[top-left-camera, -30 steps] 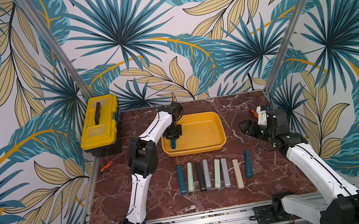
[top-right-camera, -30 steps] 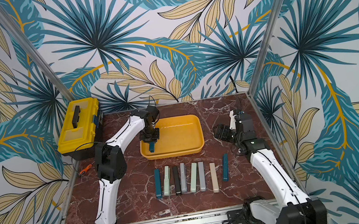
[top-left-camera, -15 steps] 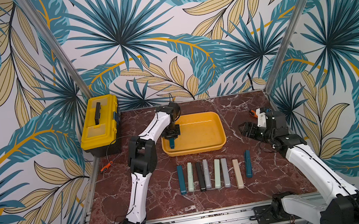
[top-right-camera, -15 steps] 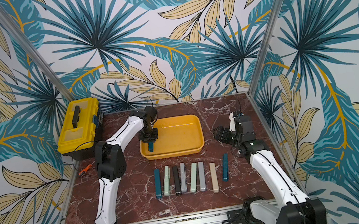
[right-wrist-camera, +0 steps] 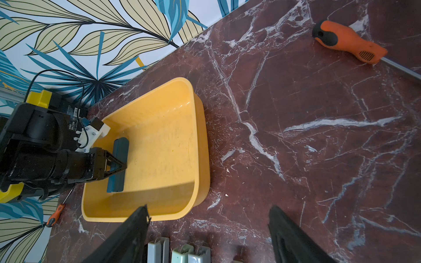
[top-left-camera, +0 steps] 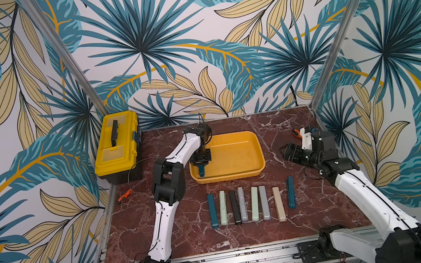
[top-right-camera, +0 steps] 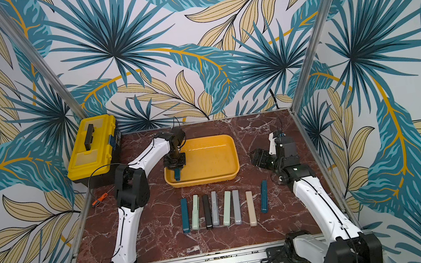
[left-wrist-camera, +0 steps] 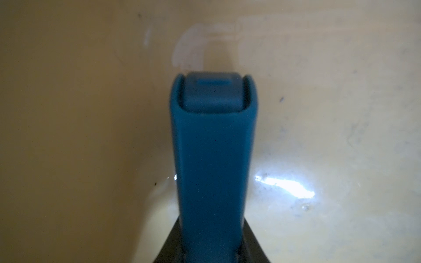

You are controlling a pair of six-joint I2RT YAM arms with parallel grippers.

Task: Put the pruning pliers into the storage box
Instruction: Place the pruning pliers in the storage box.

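Nothing we can read with confidence in any view: no brand, number or sign.

Nearest candidate, in the right wrist view, is a patch of white print (right-wrist-camera: 72, 126) on the black housing of the left arm (right-wrist-camera: 34, 136). The letters are too small and blurred to make out.

A second patch of fine pale print (right-wrist-camera: 69, 111) lies just beyond on a black surface. It is also illegible, and we cannot tell which object carries it.

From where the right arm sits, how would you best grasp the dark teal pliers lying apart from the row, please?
I'd take the dark teal pliers at mid-length, from straight above, jaws across the narrow width: it lies flat, with a clear gap to the beige piece.
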